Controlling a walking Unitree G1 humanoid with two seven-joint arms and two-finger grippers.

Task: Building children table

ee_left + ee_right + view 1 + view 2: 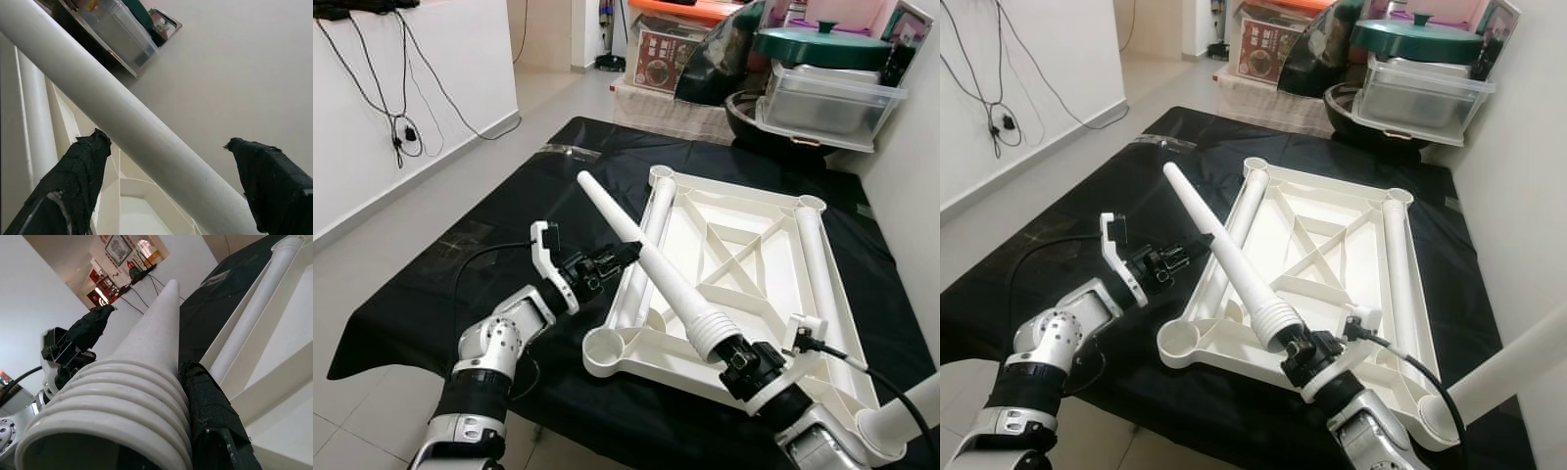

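Head views: tapered white plastic table leg [651,257] slanting up and away over upturned ribbed tabletop [734,269] on black cloth [460,264], threaded end clamped in right gripper [736,354]; left gripper [625,253] close to mid-shaft.

Left wrist: black fingers [73,181] spread, smooth shaft just beyond.

Right wrist: ridged thread beside padded finger [210,406].

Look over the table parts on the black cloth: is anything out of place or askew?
One white table leg is off the cloth, held slantwise over the upturned tabletop by the right gripper at its ribbed end. The left gripper is open just short of its shaft. Two other legs lie flat inside the tabletop's long edges.
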